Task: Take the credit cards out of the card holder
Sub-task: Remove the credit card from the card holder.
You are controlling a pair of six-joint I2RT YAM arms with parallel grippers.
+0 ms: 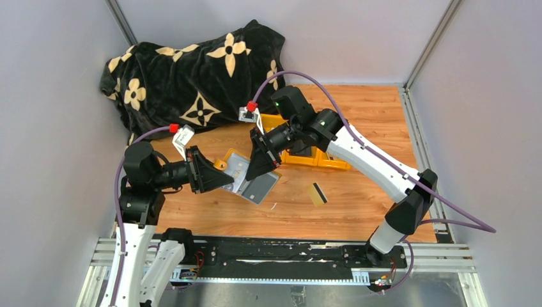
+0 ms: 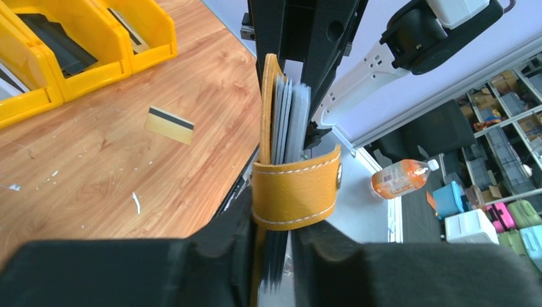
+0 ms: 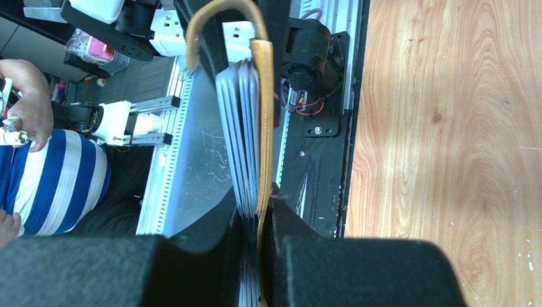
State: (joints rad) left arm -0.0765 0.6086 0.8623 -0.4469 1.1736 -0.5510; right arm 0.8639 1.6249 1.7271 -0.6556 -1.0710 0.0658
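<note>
The mustard-tan card holder (image 1: 257, 188) is held off the table between both grippers, its grey pocket side up. My left gripper (image 1: 224, 178) is shut on its left end. In the left wrist view the tan strap (image 2: 294, 192) and grey pocket leaves (image 2: 287, 115) stand between the jaws (image 2: 275, 249). My right gripper (image 1: 263, 167) is shut on its far edge. In the right wrist view the jaws (image 3: 255, 249) clamp the tan cover (image 3: 263, 128) and grey leaves (image 3: 236, 128). One tan-gold credit card (image 1: 317, 194) with a black stripe lies on the table to the right, also in the left wrist view (image 2: 169, 125).
A yellow three-compartment bin tray (image 1: 323, 160) stands behind the right gripper, with dark items inside (image 2: 77, 51). A black blanket with tan flowers (image 1: 192, 77) fills the back left. Grey walls enclose the wooden table (image 1: 371, 109).
</note>
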